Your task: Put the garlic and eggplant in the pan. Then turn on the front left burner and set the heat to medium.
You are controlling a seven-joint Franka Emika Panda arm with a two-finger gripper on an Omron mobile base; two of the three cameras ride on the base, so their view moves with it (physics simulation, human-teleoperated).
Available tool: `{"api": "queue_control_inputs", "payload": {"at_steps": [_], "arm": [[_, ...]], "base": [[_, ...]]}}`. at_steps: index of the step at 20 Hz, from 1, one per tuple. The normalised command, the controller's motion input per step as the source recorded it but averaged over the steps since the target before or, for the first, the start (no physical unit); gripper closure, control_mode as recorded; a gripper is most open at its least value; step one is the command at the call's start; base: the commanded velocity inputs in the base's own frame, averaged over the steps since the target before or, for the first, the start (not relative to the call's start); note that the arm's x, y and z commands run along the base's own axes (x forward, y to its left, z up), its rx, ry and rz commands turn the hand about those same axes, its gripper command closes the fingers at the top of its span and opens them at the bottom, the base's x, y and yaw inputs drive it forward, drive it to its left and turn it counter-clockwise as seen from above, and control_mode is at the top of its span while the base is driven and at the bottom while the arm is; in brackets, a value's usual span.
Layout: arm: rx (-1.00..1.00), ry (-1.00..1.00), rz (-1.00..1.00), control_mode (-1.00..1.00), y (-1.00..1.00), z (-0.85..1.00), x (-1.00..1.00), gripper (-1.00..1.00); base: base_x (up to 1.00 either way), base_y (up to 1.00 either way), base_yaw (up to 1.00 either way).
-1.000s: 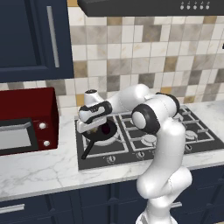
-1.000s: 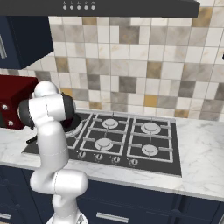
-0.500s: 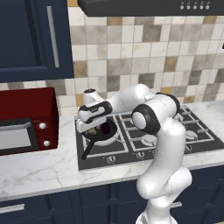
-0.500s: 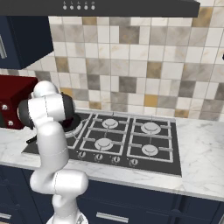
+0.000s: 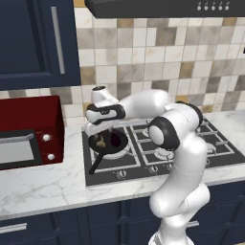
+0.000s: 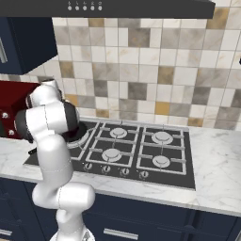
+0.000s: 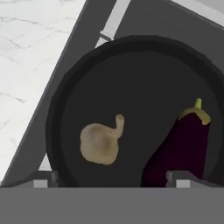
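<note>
The gripper (image 7: 111, 178) hangs spread wide and empty just above the pan (image 7: 70, 94). Inside the pan, the garlic (image 7: 101, 141) lies beside the eggplant (image 7: 183, 146), both apart from the fingertips (image 7: 40, 179).

black round pan (image 7: 131, 57) sits on the front left burner (image 5: 111, 152) of the stove, its long handle (image 5: 95, 164) pointing toward the counter edge. inside it lie a pale tan garlic bulb (image 7: 101, 141) and a dark purple eggplant (image 7: 183, 146) with a green stem, near but apart.
</note>
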Motion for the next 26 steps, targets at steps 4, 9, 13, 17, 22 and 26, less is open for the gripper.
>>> {"api": "queue_control_inputs", "payload": {"at_steps": [4,9,13,17,22,26], "arm": [[0.04,0.03,-0.1,-1.0,-0.34,0.35,-0.34,-1.0],[0.09,0.07,-0.15,-1.0,-0.24,0.21,-0.66,-1.0],[0.09,0.07,-0.17,-1.0,-0.25,0.07,-0.63,-1.0],[0.05,0.02,-0.19,-1.0,-0.35,0.0,-0.61,-1.0],[0.0,0.0,-0.1,-1.0,-0.07,-0.11,-0.59,-1.0],[-0.07,0.0,-0.04,-1.0,0.0,-0.23,-0.26,-1.0]], "base": [[0.0,0.0,0.0],[0.0,0.0,0.0],[0.0,0.0,0.0],[0.0,0.0,0.0],[0.0,0.0,0.0],[0.0,0.0,0.0]]}}
